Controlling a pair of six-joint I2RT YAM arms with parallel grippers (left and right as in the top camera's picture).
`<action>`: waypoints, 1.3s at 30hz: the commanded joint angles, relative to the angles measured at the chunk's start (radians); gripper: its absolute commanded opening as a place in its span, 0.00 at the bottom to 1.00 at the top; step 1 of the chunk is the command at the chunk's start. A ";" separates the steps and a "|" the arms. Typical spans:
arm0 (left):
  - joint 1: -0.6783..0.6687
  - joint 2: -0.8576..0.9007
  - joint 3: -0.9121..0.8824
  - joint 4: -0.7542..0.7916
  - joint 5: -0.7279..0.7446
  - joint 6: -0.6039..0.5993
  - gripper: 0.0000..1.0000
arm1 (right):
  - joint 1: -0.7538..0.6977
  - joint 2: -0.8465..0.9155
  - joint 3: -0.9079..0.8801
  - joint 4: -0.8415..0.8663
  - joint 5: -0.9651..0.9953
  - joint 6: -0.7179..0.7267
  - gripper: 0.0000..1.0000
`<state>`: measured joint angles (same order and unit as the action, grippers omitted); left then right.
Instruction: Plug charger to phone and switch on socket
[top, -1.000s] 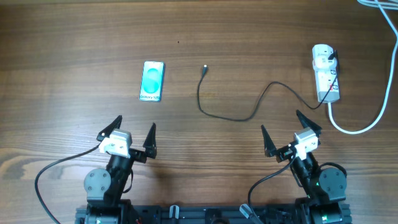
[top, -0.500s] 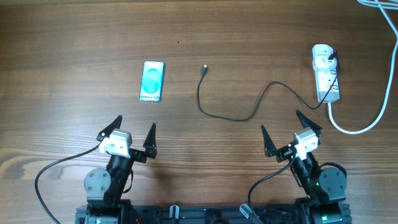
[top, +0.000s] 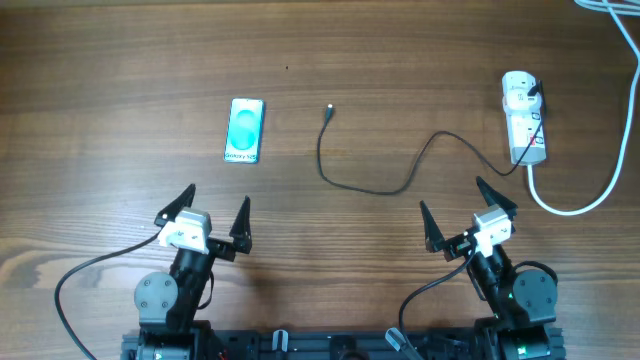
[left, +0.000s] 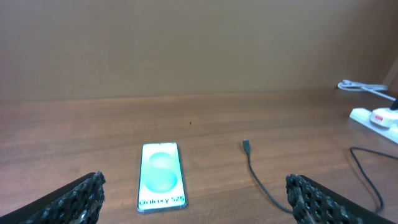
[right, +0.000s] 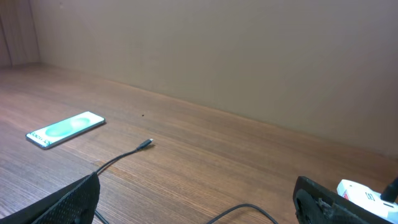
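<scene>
The phone (top: 245, 130) lies flat on the wooden table, cyan screen up; it also shows in the left wrist view (left: 161, 177) and the right wrist view (right: 65, 130). The charger cable (top: 375, 185) snakes from the socket (top: 523, 118) at the right to its plug tip (top: 330, 108), which lies right of the phone, apart from it. The tip also shows in both wrist views (left: 246, 146) (right: 145, 144). My left gripper (top: 214, 215) is open and empty, near the front edge below the phone. My right gripper (top: 462, 212) is open and empty, below the cable.
A thick white cord (top: 600, 195) loops from the socket along the right edge of the table and runs off the top right corner. The socket shows at the far right of the left wrist view (left: 376, 118).
</scene>
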<state>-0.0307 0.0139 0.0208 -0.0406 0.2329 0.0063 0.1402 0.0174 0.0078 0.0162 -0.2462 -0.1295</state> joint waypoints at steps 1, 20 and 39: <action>0.000 -0.007 -0.010 0.029 0.030 0.008 1.00 | -0.004 -0.010 -0.003 0.005 0.002 -0.002 1.00; 0.000 0.658 0.562 -0.166 0.093 0.014 1.00 | -0.004 -0.010 -0.003 0.005 0.002 -0.002 1.00; -0.011 1.611 1.439 -0.911 0.006 0.121 1.00 | -0.004 -0.010 -0.003 0.005 0.002 -0.002 1.00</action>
<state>-0.0315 1.5288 1.3872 -0.9108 0.3027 0.1013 0.1402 0.0174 0.0074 0.0162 -0.2462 -0.1291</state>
